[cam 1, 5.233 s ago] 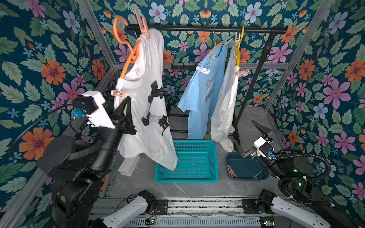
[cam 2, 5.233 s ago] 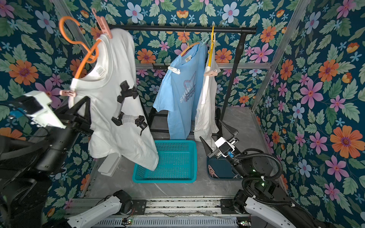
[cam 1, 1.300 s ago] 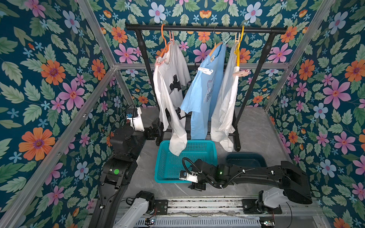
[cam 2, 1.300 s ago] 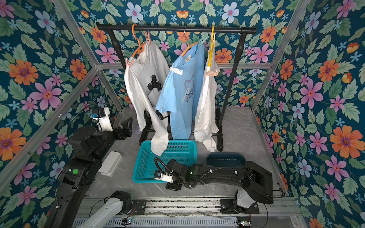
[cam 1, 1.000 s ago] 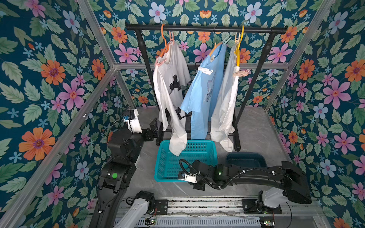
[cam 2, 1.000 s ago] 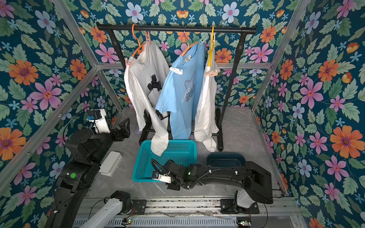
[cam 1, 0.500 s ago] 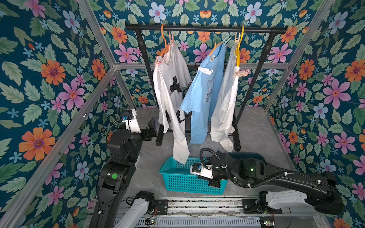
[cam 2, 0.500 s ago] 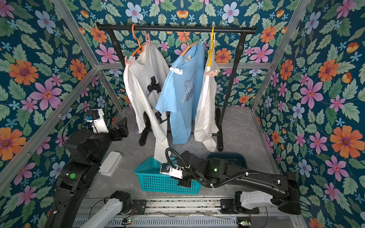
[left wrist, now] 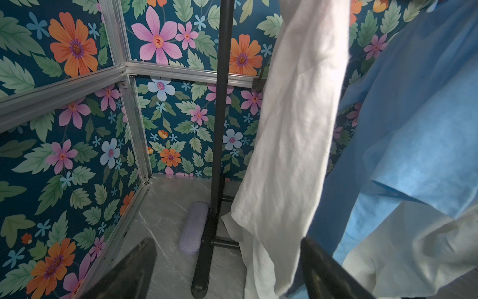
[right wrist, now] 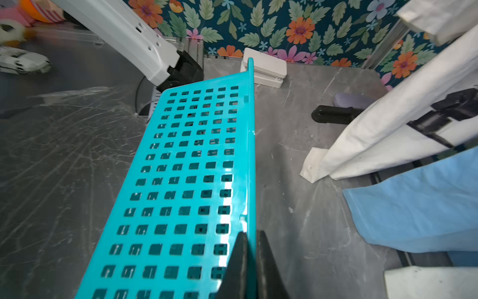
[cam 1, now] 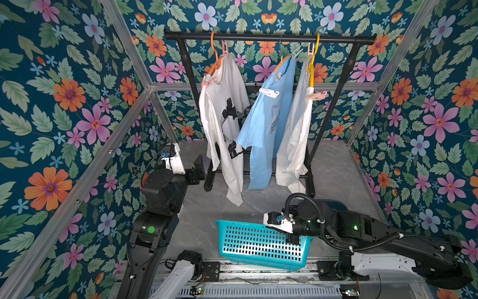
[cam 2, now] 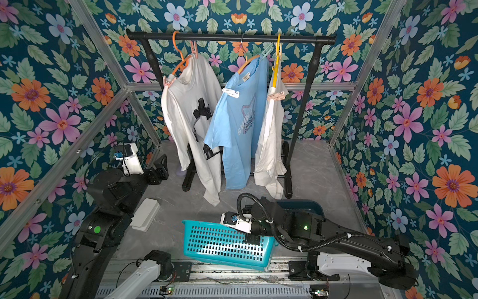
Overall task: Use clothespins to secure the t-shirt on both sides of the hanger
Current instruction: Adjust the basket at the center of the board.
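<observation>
Jaws of the right gripper (right wrist: 250, 242) clenched on the thin rim of the stiff, holed plastic basket (right wrist: 181, 168) before the rack (cam 1: 269, 37); those of the left gripper (left wrist: 227, 240) spread wide, empty, by the rack's post (left wrist: 219, 103). On the rack, limp white t-shirt (cam 1: 222, 103), pink clothespins (cam 1: 208, 82) at both ends of the hanger (cam 1: 216, 60): light, springy, likely best squeezed by the tails.

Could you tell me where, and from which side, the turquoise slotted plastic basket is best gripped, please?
The turquoise slotted plastic basket is probably best pinched on its thin, flat rim, coming over the edge with a finger on each face, as the right tool does.
</observation>
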